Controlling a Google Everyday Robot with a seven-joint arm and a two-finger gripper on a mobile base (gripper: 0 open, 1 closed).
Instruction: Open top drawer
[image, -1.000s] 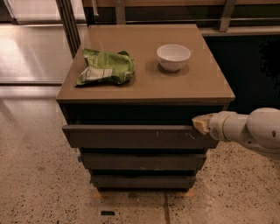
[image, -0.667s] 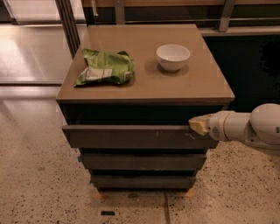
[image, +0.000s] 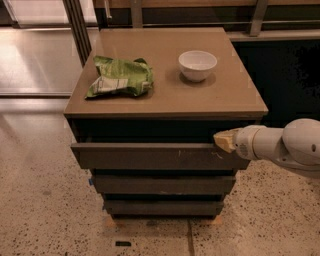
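The top drawer (image: 150, 156) is the widest dark grey-brown front under the tabletop, with pale scratch marks right of centre. It stands out a little further than the two narrower fronts below it; its inside is hidden. My gripper (image: 223, 140) comes in from the right on a white arm and its tan tip sits at the top right corner of the drawer front, just above its upper edge.
A brown tabletop (image: 165, 95) carries a crumpled green chip bag (image: 120, 76) on the left and a white bowl (image: 197, 64) on the right. Two lower drawer fronts (image: 162, 184) sit beneath. Speckled floor (image: 40, 210) surrounds the cabinet; dark railing posts stand behind.
My gripper has shifted slightly left along the top right edge of the drawer front. The drawer front has not visibly moved.
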